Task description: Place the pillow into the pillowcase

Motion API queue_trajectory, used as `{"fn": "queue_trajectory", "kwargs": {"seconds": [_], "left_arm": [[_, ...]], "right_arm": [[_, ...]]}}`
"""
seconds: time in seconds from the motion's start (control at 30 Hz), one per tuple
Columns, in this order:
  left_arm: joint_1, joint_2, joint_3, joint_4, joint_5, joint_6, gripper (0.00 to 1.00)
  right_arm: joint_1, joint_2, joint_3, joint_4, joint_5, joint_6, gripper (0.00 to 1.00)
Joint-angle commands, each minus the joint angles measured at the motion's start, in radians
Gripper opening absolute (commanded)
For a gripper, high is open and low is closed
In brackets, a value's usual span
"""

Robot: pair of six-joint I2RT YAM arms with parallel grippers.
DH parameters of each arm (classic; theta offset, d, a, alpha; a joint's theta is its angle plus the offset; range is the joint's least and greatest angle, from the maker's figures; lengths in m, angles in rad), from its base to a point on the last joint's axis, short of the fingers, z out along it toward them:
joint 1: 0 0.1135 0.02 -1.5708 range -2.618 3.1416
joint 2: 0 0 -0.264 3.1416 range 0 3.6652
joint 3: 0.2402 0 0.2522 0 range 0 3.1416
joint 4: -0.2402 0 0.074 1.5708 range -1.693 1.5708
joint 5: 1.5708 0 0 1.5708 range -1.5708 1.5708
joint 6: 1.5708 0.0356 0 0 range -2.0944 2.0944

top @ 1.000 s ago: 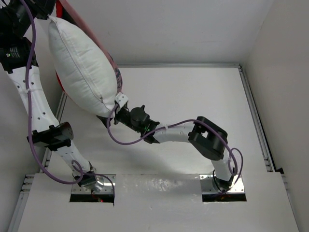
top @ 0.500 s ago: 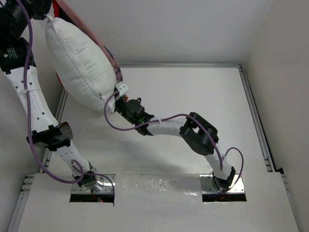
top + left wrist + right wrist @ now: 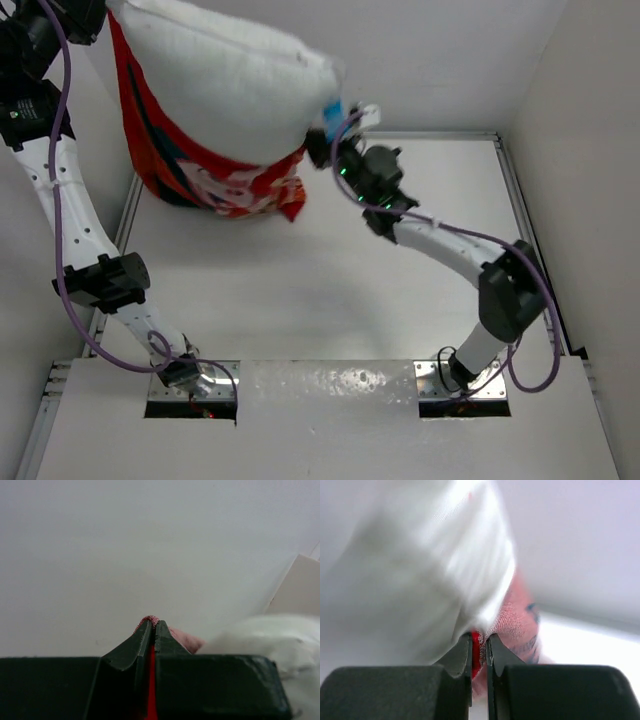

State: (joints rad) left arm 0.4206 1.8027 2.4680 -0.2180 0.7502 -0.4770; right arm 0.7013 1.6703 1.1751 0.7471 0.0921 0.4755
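Now, bench (image 3: pixel 330 300): white, white walls (image 3: pixel 420 60) around.
Pillow (image 3: pixel 230 70): aloft, 11 o'clock.
Left hand (image 3: pixel 152 625): clamped on pillowcase (image 3: pixel 190 170).
Right hand (image 3: pixel 479 641): clamped on pillowcase.

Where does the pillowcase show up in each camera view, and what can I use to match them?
Top external: the pillowcase hangs upper left, under the pillow.
Left wrist: the pillowcase is a pink-red fold at centre, pinched in the left fingers.
Right wrist: the pillowcase is red-pink cloth right of centre, a sliver between the right fingers.
Shared landmark: the white pillow, in all three.
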Motion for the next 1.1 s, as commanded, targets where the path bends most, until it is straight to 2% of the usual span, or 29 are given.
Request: {"fn": "queue_trajectory", "kwargs": {"seconds": [0.0,0.03,0.13,0.2,0.23,0.3,0.33,0.4,0.43,0.47,0.5,0.57,0.6,0.63,0.67,0.7,0.73,0.77,0.8,0.83,0.87,0.9,0.93,0.97,1.0,1.03,1.07], "left_arm": [[-0.002,-0.051,-0.012,0.128,0.023,0.089,0.0],[-0.002,-0.052,-0.004,0.128,0.011,0.093,0.0],[0.017,-0.055,0.069,0.167,0.005,0.068,0.0],[0.018,-0.06,0.101,0.169,0.037,0.045,0.0],[0.017,-0.066,0.083,0.157,0.058,0.04,0.0],[0.007,-0.086,-0.042,0.21,0.067,0.0,0.0],[0.012,-0.085,-0.064,0.28,0.054,-0.04,0.0],[0.073,-0.04,0.067,0.449,0.012,-0.18,0.0],[0.082,-0.025,0.142,0.462,0.011,-0.181,0.0],[0.076,-0.025,0.217,0.439,0.035,-0.157,0.0],[0.055,-0.038,0.2,0.327,0.06,-0.091,0.0],[-0.022,-0.13,-0.097,0.165,0.103,0.025,0.0],[-0.029,-0.143,-0.195,0.176,0.101,0.006,0.0],[-0.01,-0.102,-0.236,0.199,0.115,-0.046,0.0],[0.009,-0.048,-0.156,0.289,0.136,-0.206,0.0],[0.033,0.014,-0.03,0.331,0.147,-0.291,0.0],[0.065,0.074,0.168,0.379,0.115,-0.348,0.0],[0.067,0.042,0.154,0.431,0.085,-0.294,0.0],[0.052,-0.003,0.122,0.34,0.046,-0.188,0.0],[-0.009,-0.052,-0.002,0.265,0.01,-0.093,0.0],[-0.04,-0.103,-0.068,0.132,0.023,0.043,0.0],[-0.057,-0.108,-0.116,0.084,0.038,0.079,0.0],[-0.057,-0.095,-0.18,0.074,0.034,0.077,0.0],[-0.036,-0.071,-0.155,0.135,0.037,-0.007,0.0],[-0.008,-0.036,-0.086,0.187,0.046,-0.073,0.0],[0.039,0.04,0.119,0.312,0.046,-0.171,0.0],[0.058,0.058,0.206,0.339,0.034,-0.181,0.0]], "right_arm": [[-0.139,-0.165,0.271,-0.066,-0.025,-0.055,0.0],[-0.158,-0.178,0.404,-0.134,-0.05,-0.101,0.0],[-0.172,-0.253,0.514,-0.215,-0.071,-0.196,0.0],[-0.172,-0.366,0.412,-0.215,-0.065,-0.195,0.0],[-0.171,-0.398,0.274,-0.207,-0.042,-0.202,0.0],[-0.186,-0.432,0.242,-0.259,0.078,-0.256,0.0],[-0.195,-0.431,0.305,-0.259,0.077,-0.277,0.0],[-0.198,-0.402,0.51,-0.408,0.013,-0.334,0.0],[-0.197,-0.365,0.691,-0.464,-0.003,-0.378,0.0],[-0.198,-0.359,0.727,-0.55,-0.006,-0.389,0.0],[-0.198,-0.372,0.654,-0.587,0.038,-0.402,0.0],[-0.198,-0.498,0.424,-0.577,0.099,-0.387,0.0],[-0.198,-0.539,0.238,-0.524,0.154,-0.382,0.0],[-0.197,-0.566,0.239,-0.503,0.17,-0.391,0.0],[-0.198,-0.546,0.301,-0.537,0.175,-0.409,0.0],[-0.198,-0.508,0.424,-0.596,0.131,-0.441,0.0],[-0.198,-0.454,0.725,-0.729,0.1,-0.448,0.0],[-0.198,-0.346,0.862,-0.805,0.074,-0.451,0.0],[-0.197,-0.312,1.008,-0.881,0.066,-0.44,0.0],[-0.198,-0.305,0.977,-1.008,0.087,-0.43,0.0],[-0.198,-0.376,0.88,-1.029,0.101,-0.417,0.0],[-0.197,-0.441,0.527,-0.987,0.119,-0.39,0.0],[-0.198,-0.496,0.376,-0.8,0.142,-0.377,0.0],[-0.197,-0.535,0.356,-0.745,0.143,-0.362,0.0],[-0.197,-0.505,0.474,-0.765,0.144,-0.373,0.0],[-0.198,-0.447,0.661,-0.835,0.111,-0.388,0.0],[-0.198,-0.285,0.858,-0.892,0.085,-0.402,0.0]]}}
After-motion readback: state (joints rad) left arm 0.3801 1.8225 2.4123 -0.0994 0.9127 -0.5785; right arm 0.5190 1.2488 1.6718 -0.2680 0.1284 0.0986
